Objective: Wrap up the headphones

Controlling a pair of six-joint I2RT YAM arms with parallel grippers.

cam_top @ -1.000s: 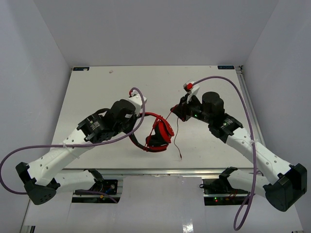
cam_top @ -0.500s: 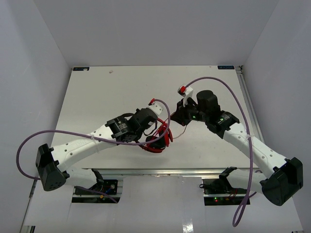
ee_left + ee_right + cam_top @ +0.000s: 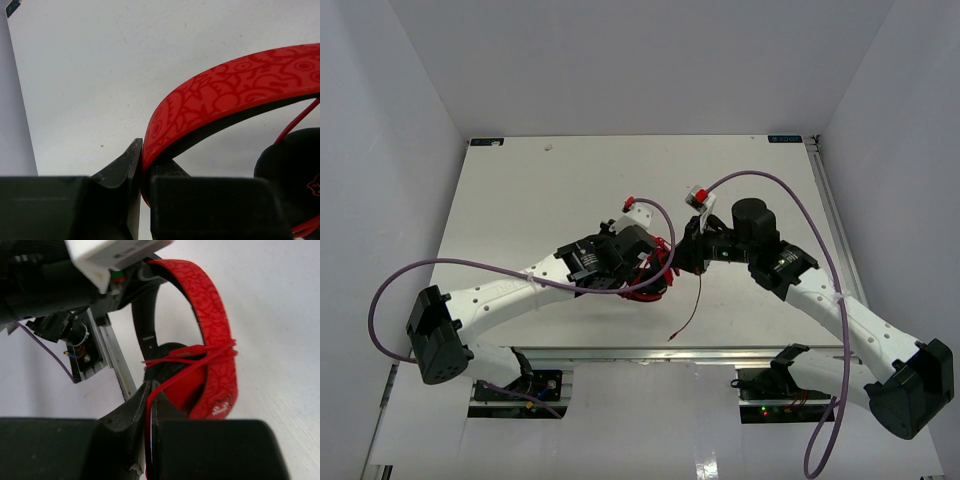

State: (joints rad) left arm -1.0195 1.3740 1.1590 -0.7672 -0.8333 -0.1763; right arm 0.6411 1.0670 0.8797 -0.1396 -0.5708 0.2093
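Observation:
The red and black headphones (image 3: 658,268) sit at the table's middle, between both arms. My left gripper (image 3: 642,262) is shut on the red headband (image 3: 225,95), which shows close up in the left wrist view. My right gripper (image 3: 686,258) is shut on the thin red cable (image 3: 167,385). Several turns of cable cross the folded earcups (image 3: 210,385). The cable's loose end with the plug (image 3: 672,338) hangs down toward the front edge. Much of the headphones is hidden under the grippers in the top view.
Purple arm cables (image 3: 790,190) loop above the table. The front rail (image 3: 650,352) with electronics runs along the near edge. Bare white table surface (image 3: 540,190) lies to the back and left.
My left arm has moved lower and stayed closed on the headband. My right gripper has moved toward the front edge and closer to the earcups with the cable. The cable's free end has shifted toward the front edge.

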